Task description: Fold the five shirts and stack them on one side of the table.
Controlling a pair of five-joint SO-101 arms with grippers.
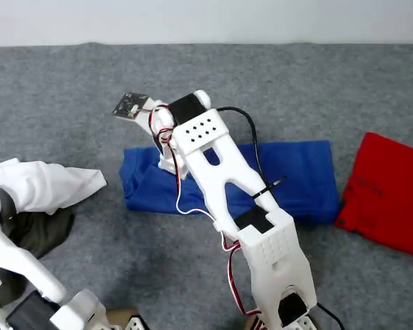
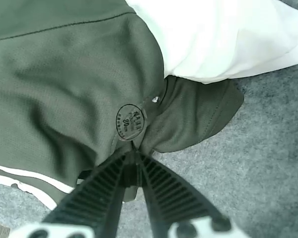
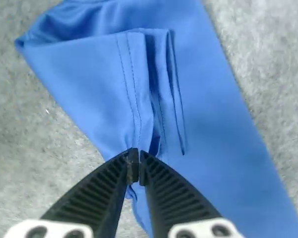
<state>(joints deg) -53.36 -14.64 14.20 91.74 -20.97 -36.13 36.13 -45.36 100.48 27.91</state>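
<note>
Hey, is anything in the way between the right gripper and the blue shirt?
Nothing visible stands between them. The right gripper is shut on a fold at the edge of the blue shirt, and the cloth lies directly on the grey table with nothing on top of it near the grip.

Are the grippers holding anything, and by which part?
The left gripper pinches the dark green shirt at a fold beside its round label; the right gripper pinches the blue shirt at its hem.
</note>
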